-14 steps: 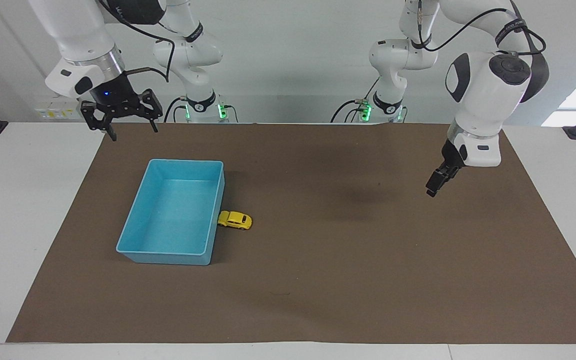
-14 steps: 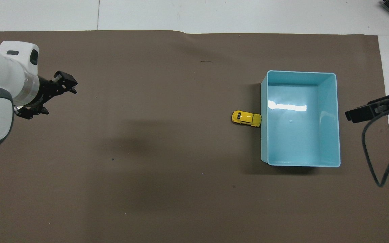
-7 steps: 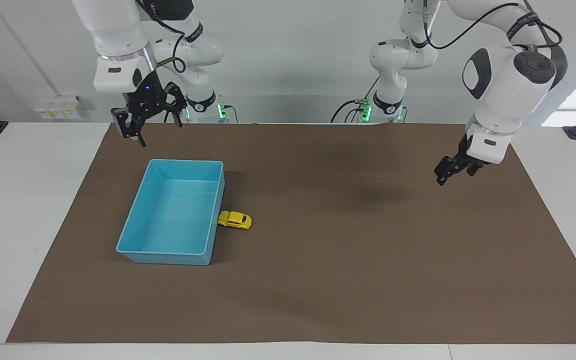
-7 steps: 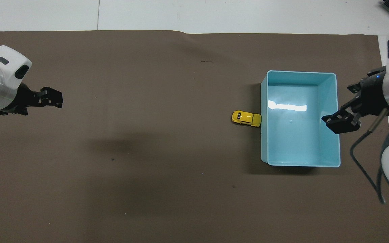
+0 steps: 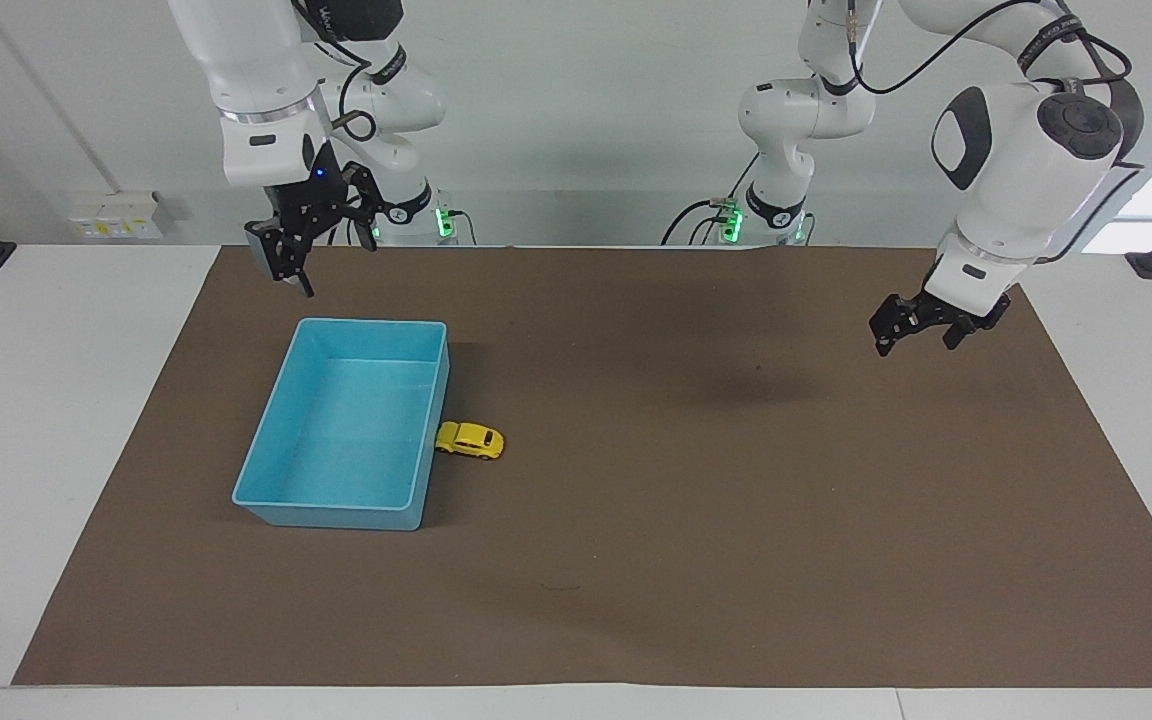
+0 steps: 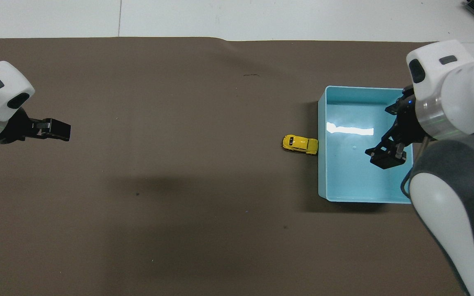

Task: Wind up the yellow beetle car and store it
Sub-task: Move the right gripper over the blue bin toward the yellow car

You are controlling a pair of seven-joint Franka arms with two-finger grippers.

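A: On the brown mat (image 5: 736,500), where's the yellow beetle car (image 5: 470,440)?
B: Against the light blue bin (image 5: 266,500), on its side toward the left arm.
A: Grippers?
B: Right gripper (image 5: 308,262) raised over the bin, left gripper (image 5: 911,335) well apart; both spread, holding nothing.

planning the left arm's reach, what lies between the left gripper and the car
Only bare brown mat, as the overhead view shows. The left gripper, open, hangs at the left arm's end; the car sits against the bin.
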